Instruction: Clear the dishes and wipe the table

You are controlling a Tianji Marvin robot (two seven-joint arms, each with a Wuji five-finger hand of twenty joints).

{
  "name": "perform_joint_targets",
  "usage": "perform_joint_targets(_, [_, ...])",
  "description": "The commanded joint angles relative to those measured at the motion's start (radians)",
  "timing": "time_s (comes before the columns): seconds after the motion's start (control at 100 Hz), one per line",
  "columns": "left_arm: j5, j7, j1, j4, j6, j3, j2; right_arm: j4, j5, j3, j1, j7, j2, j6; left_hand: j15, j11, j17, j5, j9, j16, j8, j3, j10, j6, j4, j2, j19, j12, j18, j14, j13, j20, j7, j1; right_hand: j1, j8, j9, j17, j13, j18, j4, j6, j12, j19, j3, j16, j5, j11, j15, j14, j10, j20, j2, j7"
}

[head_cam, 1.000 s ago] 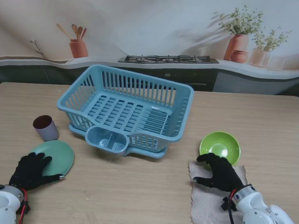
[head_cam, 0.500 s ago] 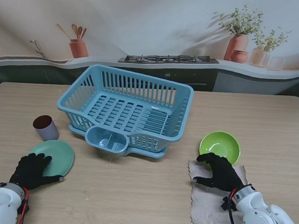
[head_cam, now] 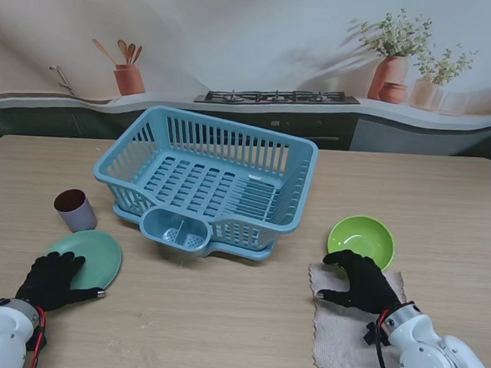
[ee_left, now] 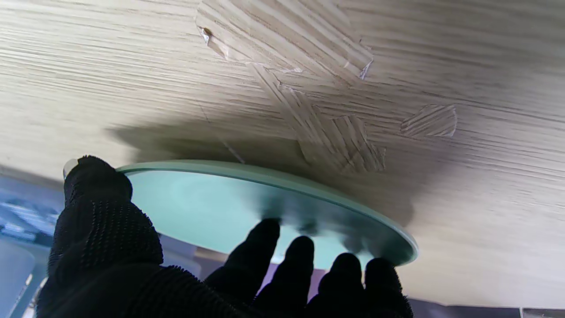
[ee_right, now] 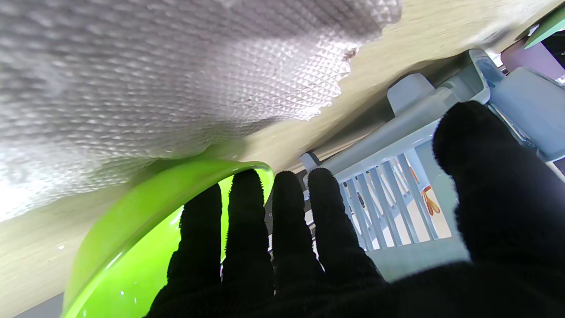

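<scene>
A pale green plate (head_cam: pixel 91 254) lies flat on the table at the near left. My left hand (head_cam: pixel 54 279) rests on its near edge with fingers spread over the plate (ee_left: pixel 212 198) and the thumb beside the rim, gripping nothing. A lime green bowl (head_cam: pixel 361 238) stands at the near right, touching the far edge of a grey cloth (head_cam: pixel 340 340). My right hand (head_cam: pixel 359 283) lies open on the cloth, and its fingertips (ee_right: pixel 247 185) reach the bowl's rim (ee_right: pixel 132 238). A mauve cup (head_cam: pixel 75 209) stands upright just beyond the plate.
A blue dish rack (head_cam: pixel 208 182) with a cutlery cup at its front sits in the middle of the table, between the two hands and farther from me. Its slatted wall (ee_right: pixel 397 176) shows past my right hand's fingers. A printed backdrop of a counter with pots hangs behind the table.
My left hand has stayed in place. The plate, bowl, cloth and right hand have not visibly moved.
</scene>
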Motion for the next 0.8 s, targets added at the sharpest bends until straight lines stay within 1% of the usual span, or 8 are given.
perform_joint_targets(0.0, [0.001, -0.041, 0.017, 0.031, 0.009, 0.009, 0.001, 0.000, -0.005, 0.001, 0.000, 0.010, 0.000, -0.009, -0.017, -0.018, -0.001, 0.036, -0.029, -0.021, 0.009, 0.026, 0.008, 0.037, 0.007, -0.128, 0.005, -0.031, 0.017, 0.015, -0.029, 0.012, 0.041, 0.062, -0.018, -0.001, 0.000, -0.011, -0.018, -0.016, 0.032, -0.006, 0.007, 0.004, 0.015, 0.008, 0.018, 0.008, 0.022, -0.015, -0.001, 0.002, -0.021, 0.007])
perform_joint_targets(0.14, [-0.004, -0.057, 0.019, 0.026, 0.007, 0.005, 0.003, 0.001, -0.007, 0.001, 0.001, 0.010, 0.000, -0.011, -0.023, -0.031, 0.000, 0.028, -0.037, -0.034, 0.003, 0.030, 0.007, 0.038, 0.002, -0.146, -0.001, -0.038, 0.014, 0.012, -0.031, 0.005, 0.036, 0.060, -0.019, -0.001, 0.000, -0.012, -0.018, -0.016, 0.032, -0.007, 0.007, 0.003, 0.015, 0.008, 0.019, 0.008, 0.022, -0.015, -0.001, 0.003, -0.019, 0.007])
perform_joint_targets(0.32, [0.013, -0.088, 0.022, 0.018, 0.002, -0.005, 0.007, 0.002, -0.008, 0.002, 0.002, 0.008, 0.000, -0.012, -0.033, -0.060, 0.002, -0.002, -0.056, -0.058, -0.008, 0.065, 0.003, 0.041, 0.016, -0.170, -0.013, -0.046, 0.012, 0.010, -0.032, -0.010, 0.023, 0.129, -0.021, 0.000, 0.000, -0.012, -0.018, -0.018, 0.032, -0.007, 0.007, 0.001, 0.015, 0.008, 0.019, 0.008, 0.022, -0.015, -0.001, 0.004, -0.018, 0.006])
perform_joint_targets(0.35, [0.002, -0.091, 0.023, 0.016, 0.000, -0.007, 0.007, 0.002, -0.008, 0.002, 0.002, 0.008, 0.000, -0.012, -0.035, -0.076, 0.007, -0.004, -0.055, -0.084, -0.013, 0.080, 0.003, 0.041, 0.019, -0.179, -0.021, -0.037, 0.011, 0.009, -0.029, -0.026, 0.026, 0.130, -0.022, 0.000, 0.000, -0.012, -0.018, -0.017, 0.032, -0.008, 0.007, 0.001, 0.014, 0.008, 0.019, 0.008, 0.022, -0.015, -0.001, 0.004, -0.018, 0.006])
perform_joint_targets(0.54, [-0.016, -0.074, 0.022, 0.020, -0.013, -0.014, 0.004, 0.002, -0.008, 0.002, 0.003, 0.008, 0.000, -0.013, -0.035, -0.077, 0.007, 0.007, -0.058, -0.096, -0.017, 0.052, 0.007, 0.047, 0.003, -0.175, -0.024, -0.018, 0.015, 0.014, -0.031, -0.037, 0.029, 0.055, -0.022, 0.000, 0.000, -0.013, -0.018, -0.017, 0.033, -0.006, 0.007, 0.000, 0.014, 0.008, 0.019, 0.008, 0.022, -0.015, -0.001, 0.005, -0.017, 0.005])
perform_joint_targets(0.75, [0.011, -0.091, 0.025, 0.017, 0.002, -0.011, 0.007, 0.002, -0.008, 0.003, 0.003, 0.007, -0.001, -0.014, -0.034, -0.087, 0.008, -0.004, -0.069, -0.101, -0.020, 0.117, -0.001, 0.043, 0.020, -0.194, -0.022, -0.001, 0.013, 0.012, -0.031, -0.041, 0.027, 0.151, -0.025, 0.000, 0.000, -0.013, -0.018, -0.019, 0.033, -0.006, 0.007, -0.001, 0.015, 0.008, 0.020, 0.008, 0.021, -0.015, -0.001, 0.005, -0.013, 0.005])
perform_joint_targets(0.77, [0.010, -0.091, 0.024, 0.017, 0.004, -0.010, 0.007, 0.002, -0.008, 0.003, 0.003, 0.007, -0.001, -0.014, -0.032, -0.099, 0.006, -0.005, -0.067, -0.103, -0.021, 0.362, -0.001, 0.043, -0.011, -0.250, -0.014, 0.020, 0.013, 0.011, -0.031, -0.043, 0.029, 0.049, -0.026, 0.000, 0.000, -0.013, -0.018, -0.019, 0.033, -0.006, 0.007, -0.001, 0.016, 0.008, 0.019, 0.008, 0.021, -0.015, -0.001, 0.005, -0.012, 0.004])
perform_joint_targets(0.79, [0.009, -0.091, 0.023, 0.018, 0.006, -0.009, 0.007, 0.002, -0.008, 0.003, 0.003, 0.007, -0.001, -0.014, -0.032, -0.095, 0.006, -0.004, -0.067, -0.102, -0.020, 0.470, -0.001, 0.042, -0.025, -0.271, -0.013, 0.018, 0.012, 0.012, -0.030, -0.043, 0.029, 0.009, -0.026, 0.000, 0.000, -0.014, -0.018, -0.019, 0.034, -0.007, 0.007, -0.001, 0.016, 0.008, 0.019, 0.008, 0.021, -0.015, -0.001, 0.005, -0.012, 0.004])
